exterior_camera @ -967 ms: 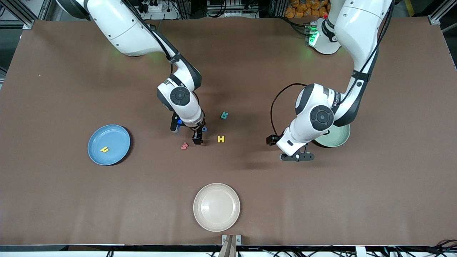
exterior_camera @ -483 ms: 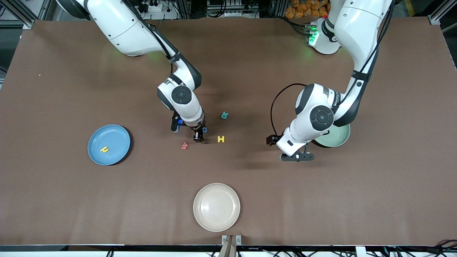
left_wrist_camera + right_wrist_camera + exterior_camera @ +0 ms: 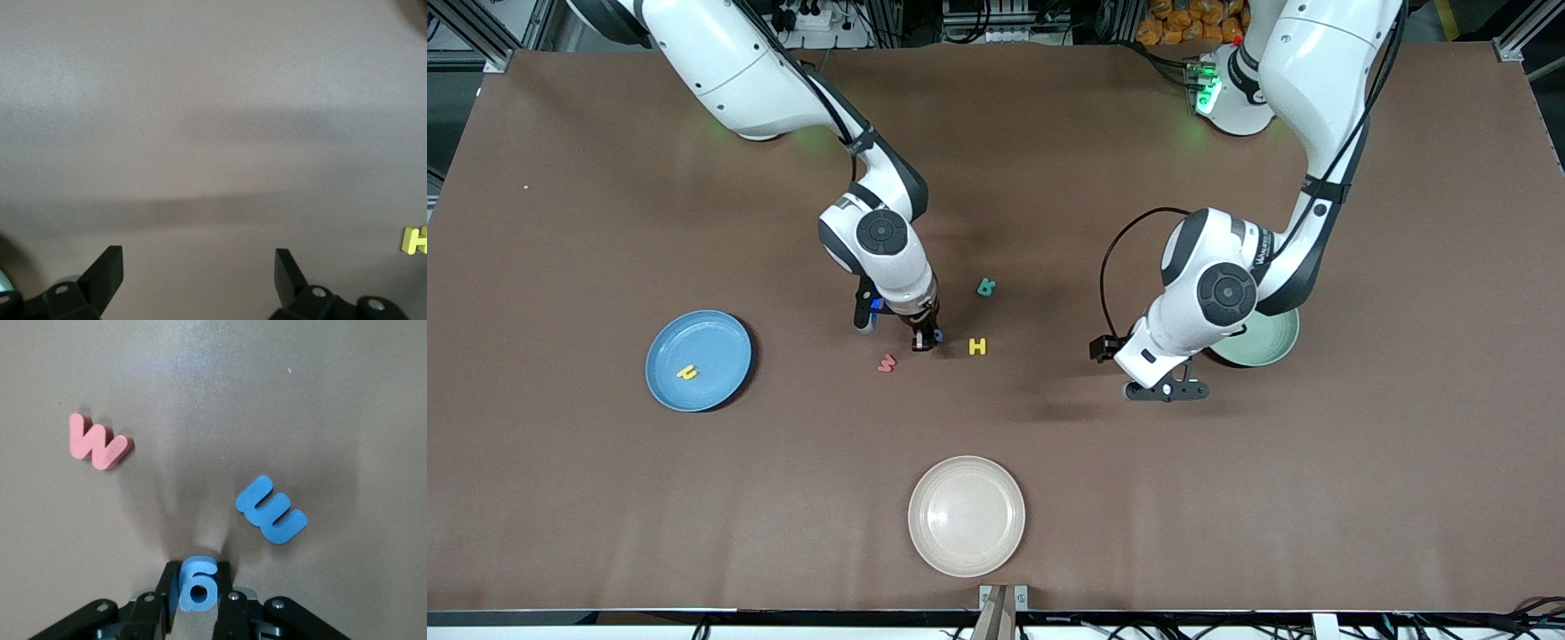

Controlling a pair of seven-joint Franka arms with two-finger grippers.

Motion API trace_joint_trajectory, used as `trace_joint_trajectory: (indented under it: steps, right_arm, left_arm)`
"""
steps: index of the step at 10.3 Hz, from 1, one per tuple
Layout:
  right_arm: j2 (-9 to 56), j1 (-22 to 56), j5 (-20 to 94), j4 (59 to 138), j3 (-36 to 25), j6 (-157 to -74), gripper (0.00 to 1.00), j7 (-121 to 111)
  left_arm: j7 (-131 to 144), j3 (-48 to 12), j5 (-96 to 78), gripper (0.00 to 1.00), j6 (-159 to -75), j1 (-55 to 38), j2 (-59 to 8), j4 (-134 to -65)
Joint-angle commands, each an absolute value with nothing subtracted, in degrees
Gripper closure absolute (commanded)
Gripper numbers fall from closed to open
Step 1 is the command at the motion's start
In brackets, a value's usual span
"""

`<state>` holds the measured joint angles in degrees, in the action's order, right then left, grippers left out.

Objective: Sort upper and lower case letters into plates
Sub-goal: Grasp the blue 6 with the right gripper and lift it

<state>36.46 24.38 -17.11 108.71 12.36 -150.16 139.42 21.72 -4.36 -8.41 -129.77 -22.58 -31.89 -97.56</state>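
Note:
My right gripper (image 3: 925, 341) is down at the table's middle, shut on a small blue letter (image 3: 197, 588) with a round hole. A red w (image 3: 886, 363) (image 3: 97, 442) lies close by, and a second blue letter (image 3: 271, 511) shows in the right wrist view. A yellow H (image 3: 978, 346) (image 3: 415, 240) and a teal letter (image 3: 985, 287) lie toward the left arm's end. The blue plate (image 3: 720, 347) holds a yellow letter (image 3: 687, 372). My left gripper (image 3: 1167, 389) (image 3: 199, 267) hangs open over bare table beside the mint green plate (image 3: 1267, 347).
A cream-beige plate (image 3: 966, 516) sits near the table's edge closest to the front camera. The left arm's elbow covers part of the mint green plate. Brown tabletop spreads around the letters.
The right gripper's fingers have closed from wide open onto the blue letter. The left arm has not moved.

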Motion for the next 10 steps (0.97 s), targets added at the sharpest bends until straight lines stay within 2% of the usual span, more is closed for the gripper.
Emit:
trace_joint_trajectory:
  steps: [1, 3, 6, 8, 10]
  right_arm:
    - [34.12, 21.46, -19.78, 108.98, 12.13, -146.10, 1.00, 137.22]
    - [30.08, 16.81, -19.08, 108.90, 12.65, -141.52, 1.00, 131.87]
    - [27.60, 11.53, -18.02, 108.90, 12.66, -140.55, 1.00, 121.94]
    - [25.41, 7.40, -18.02, 108.98, 12.66, -133.55, 1.00, 109.93]
    - [24.44, 4.67, -17.23, 108.90, 12.57, -125.72, 1.00, 100.42]
  left_arm:
    - [22.94, -4.39, -6.86, 0.00, -128.94, -22.59, -32.17, -96.77]
    - [22.76, -4.31, -6.86, 0.00, -128.94, -22.50, -32.08, -96.86]
    - [22.68, -4.31, -6.86, 0.00, -128.94, -23.11, -32.34, -96.68]
    - [23.63, -4.39, -5.80, 0.00, -129.46, -26.43, -33.83, -95.98]
    - [28.01, -4.31, -5.45, 0.00, -131.56, -29.96, -37.51, -92.22]
